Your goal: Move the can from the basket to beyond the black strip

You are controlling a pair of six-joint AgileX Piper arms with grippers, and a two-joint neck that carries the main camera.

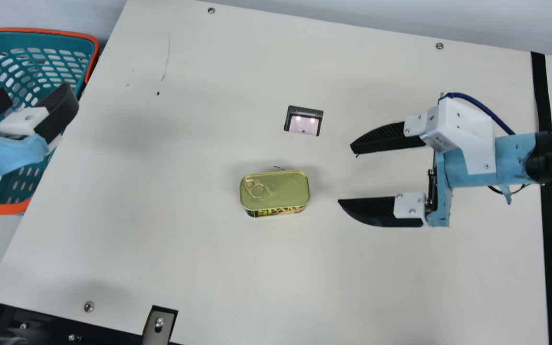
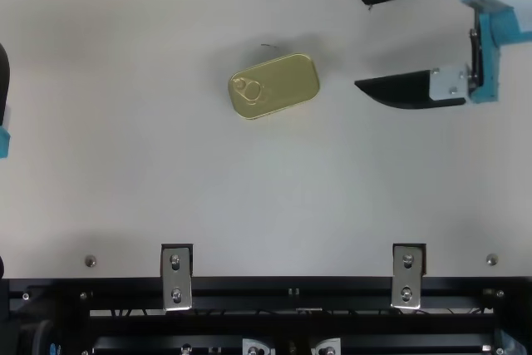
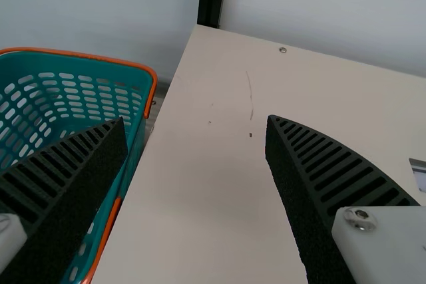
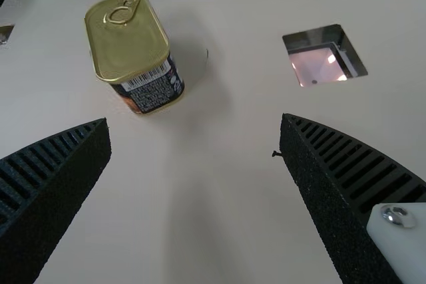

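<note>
Can (image 1: 276, 189) upright on the surface (image 1: 161, 254), ring-pull lid facing up, out of the basket (image 1: 60, 40) but short of the black strip (image 1: 551, 239). The right end effector (image 1: 346, 173) is open near it; the left end effector (image 1: 36, 93) is open near the basket.
</note>
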